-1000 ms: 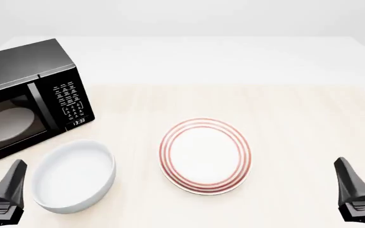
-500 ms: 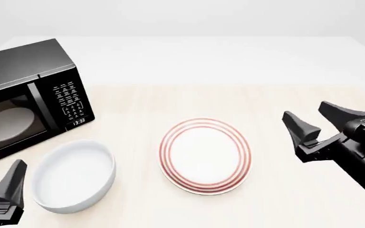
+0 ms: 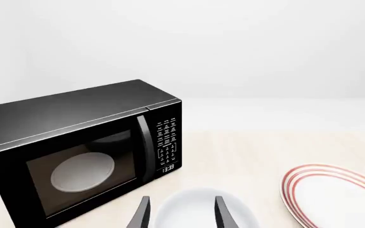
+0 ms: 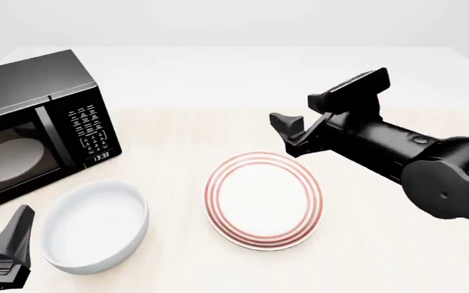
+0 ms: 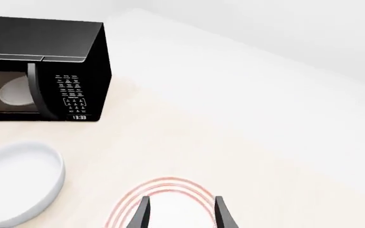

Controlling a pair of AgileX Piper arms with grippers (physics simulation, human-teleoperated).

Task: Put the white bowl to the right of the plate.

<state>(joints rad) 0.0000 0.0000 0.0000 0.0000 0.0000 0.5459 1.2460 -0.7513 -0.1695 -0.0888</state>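
Note:
The white bowl (image 4: 94,226) sits on the table at the front left, to the left of the plate (image 4: 264,200) with red rings at the centre. My right gripper (image 4: 295,111) is open and empty, raised above the plate's far right edge. In the right wrist view the right gripper (image 5: 180,216) points down at the plate (image 5: 169,202), with the bowl (image 5: 14,183) off to one side. My left gripper (image 3: 181,219) is open and empty, just short of the bowl (image 3: 192,202). One of its fingers (image 4: 14,235) shows at the front left corner.
A black microwave (image 4: 31,122) stands at the back left with its door shut and a pale turntable disc (image 4: 7,160) inside. The right arm (image 4: 430,165) stretches in from the right over the table. The plate also shows in the left wrist view (image 3: 338,197).
My right arm has swung up and left from the front right corner to above the plate's far side. The left gripper, bowl and plate have not moved.

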